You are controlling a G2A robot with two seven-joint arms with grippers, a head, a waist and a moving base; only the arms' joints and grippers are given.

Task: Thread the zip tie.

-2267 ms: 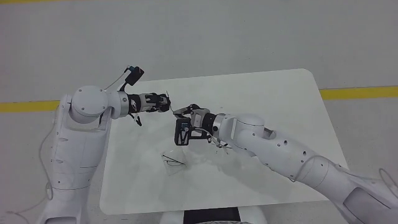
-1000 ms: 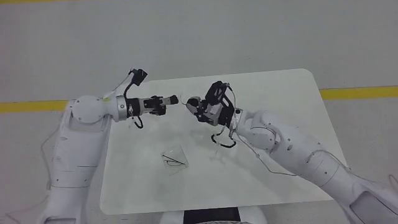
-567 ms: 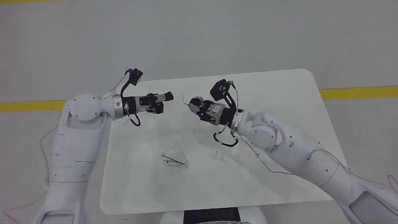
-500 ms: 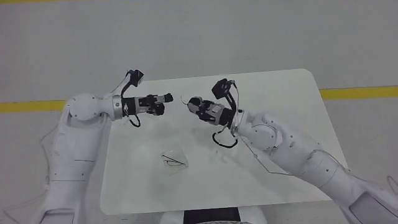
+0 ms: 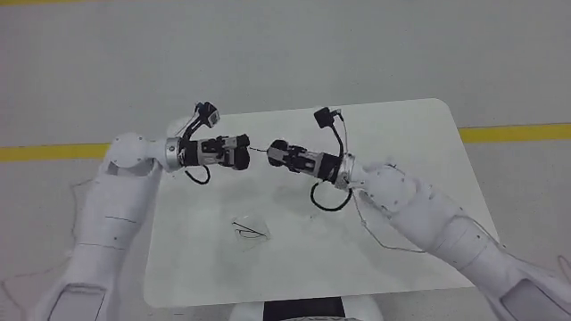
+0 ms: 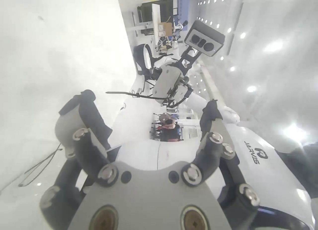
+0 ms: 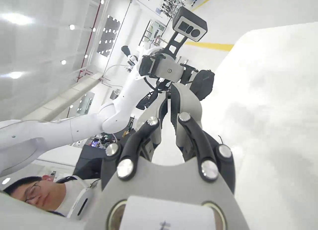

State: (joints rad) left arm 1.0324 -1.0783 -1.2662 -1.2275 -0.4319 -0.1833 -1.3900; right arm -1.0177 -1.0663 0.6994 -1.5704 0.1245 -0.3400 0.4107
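From the top view, we see the left gripper [image 5: 245, 151] and the right gripper [image 5: 270, 152] facing each other, tip to tip, above the white table with rounded corners [image 5: 401, 143]. A thin black zip tie [image 5: 258, 150] spans the short gap between them. We cannot tell whether its free end touches the left gripper. A thin black loop [image 5: 250, 229] lies flat on the table, well apart from both grippers.

In the left wrist view, the left gripper [image 6: 149, 105] has its fingers [image 6: 85, 112] spread wide with nothing between them. Farther off, the right gripper [image 6: 145, 93] clamps the zip tie [image 6: 119, 93], whose free end points toward us. The loop [image 6: 37, 169] rests on the table.

In the right wrist view, the right gripper [image 7: 171, 92] has its fingers pressed together. The left gripper [image 7: 174, 73] sits just beyond them.
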